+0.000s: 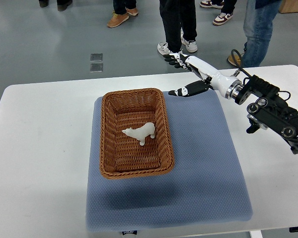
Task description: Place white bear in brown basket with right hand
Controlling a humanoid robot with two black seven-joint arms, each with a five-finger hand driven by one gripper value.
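White bear [140, 133], small and smooth, lies inside the woven rectangular brown basket [109, 148] on a soft blue-grey mat [203, 163]. Right hand [188, 74] hovers beyond, black-tipped fingers [176, 60] spread, holding nothing.

1 white bear [140, 133] lies in 1 brown basket [109, 134] at frame centre, on 1 blue mat [203, 163] covering 1 white table [39, 148]. 1 robot hand [186, 74] shows upper right; 5 people's legs [178, 20] line the top edge.
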